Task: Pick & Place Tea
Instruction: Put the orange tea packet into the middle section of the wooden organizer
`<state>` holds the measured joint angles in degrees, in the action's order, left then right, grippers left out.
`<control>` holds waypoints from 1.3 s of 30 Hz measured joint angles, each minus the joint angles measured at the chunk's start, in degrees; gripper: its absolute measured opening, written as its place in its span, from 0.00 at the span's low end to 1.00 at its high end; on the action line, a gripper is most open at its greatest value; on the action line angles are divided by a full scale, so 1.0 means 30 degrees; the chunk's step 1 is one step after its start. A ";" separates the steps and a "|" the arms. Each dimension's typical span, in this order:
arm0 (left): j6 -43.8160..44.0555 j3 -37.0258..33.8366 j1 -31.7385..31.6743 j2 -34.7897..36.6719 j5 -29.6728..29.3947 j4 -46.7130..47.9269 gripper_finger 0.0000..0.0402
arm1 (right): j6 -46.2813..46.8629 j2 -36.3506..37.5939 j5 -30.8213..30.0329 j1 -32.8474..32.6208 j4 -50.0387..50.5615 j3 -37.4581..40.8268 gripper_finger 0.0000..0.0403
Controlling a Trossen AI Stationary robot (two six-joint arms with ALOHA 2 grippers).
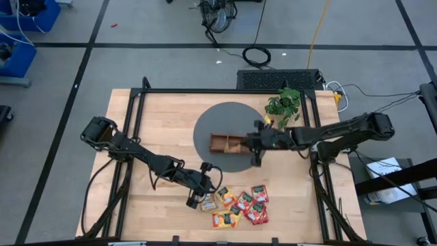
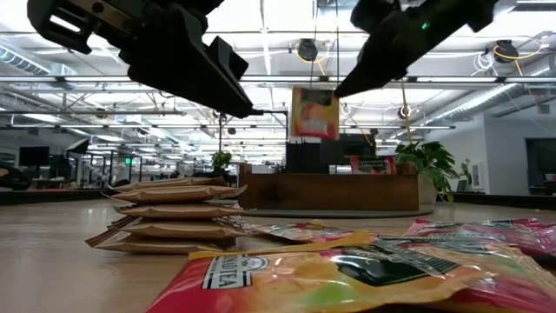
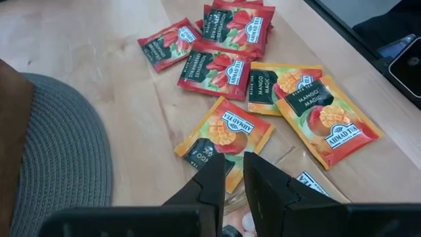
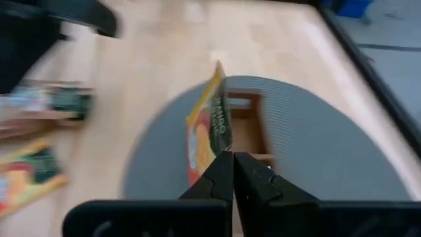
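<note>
Two grippers are in my view. At left, the left gripper [image 1: 199,199], fingers slightly parted and holding nothing I can see, hovers over the tea sachets [image 1: 239,205] near the table's front edge. At right, the right gripper [image 4: 231,172] pinches an orange sachet [image 4: 208,135] above the wooden tray [image 1: 229,143] on the grey mat [image 1: 212,126].

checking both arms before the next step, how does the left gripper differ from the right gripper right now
The right gripper is shut on an orange-yellow mango tea sachet, holding it upright on edge above the wooden tray; the left gripper holds nothing visible, its fingers slightly apart.

The right gripper hangs over the grey round mat mid-table; the left gripper hovers over the loose sachets near the table's front edge.

Both are dark two-finger grippers above the table.
</note>
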<state>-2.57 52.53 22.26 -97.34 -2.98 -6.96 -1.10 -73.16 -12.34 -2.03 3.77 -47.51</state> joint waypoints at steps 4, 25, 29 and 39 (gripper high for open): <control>0.0387 0.0000 0.0031 0.0000 -0.0007 0.0080 0.16 | -0.0227 -0.0638 0.0029 0.1085 0.0033 0.0000 0.00; 0.0453 0.0007 0.0503 0.0000 -0.0015 0.0309 0.16 | -0.1513 -0.2225 -0.1899 0.1617 0.0065 0.0034 0.00; 0.0378 0.0007 0.0503 0.0000 -0.0016 0.0301 0.16 | -0.1040 -0.2386 -0.1381 0.1708 0.0553 0.0058 0.00; 0.0349 0.0007 0.0488 0.0007 -0.0022 0.0355 0.16 | -0.0365 -0.3083 -0.1513 0.1650 -0.0656 0.0826 0.00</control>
<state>-1.52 52.56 23.73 -97.32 -3.05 -5.90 -2.20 -82.41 -16.88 2.92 1.80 -45.03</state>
